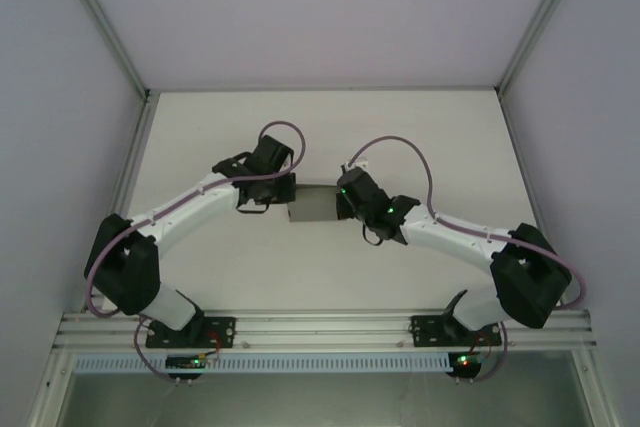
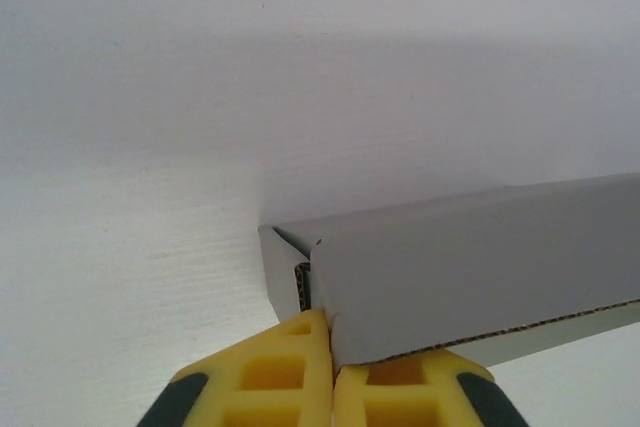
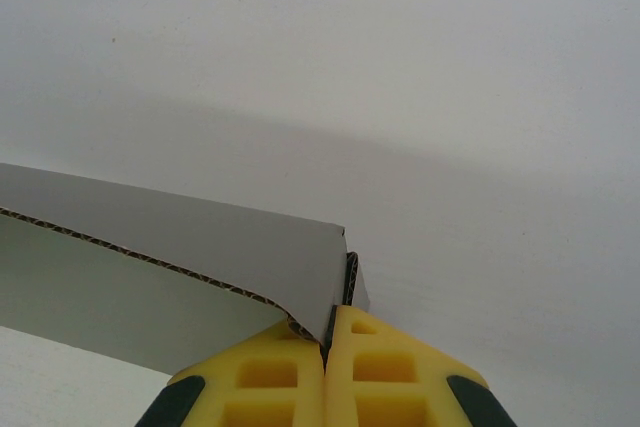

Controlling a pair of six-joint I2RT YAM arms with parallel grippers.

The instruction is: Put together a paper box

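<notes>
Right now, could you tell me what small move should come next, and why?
Probably fold the flap over, both together: the left gripper and right gripper are each shut on an end corner of the box, and the flap's cut edge hangs free.

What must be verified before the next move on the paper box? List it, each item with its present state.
1. Position: the paper box lies on the table between the two arms: ok.
2. Closure: the left hand is shut, tips at a box corner: ok.
3. Closure: the right hand is shut, tips at the opposite end's corner: ok.
4. Card actually pinched in either hand: ok, in both.
5. Long flap seated: not ok; its cut edge appears to hang loose over the side below it.
</notes>
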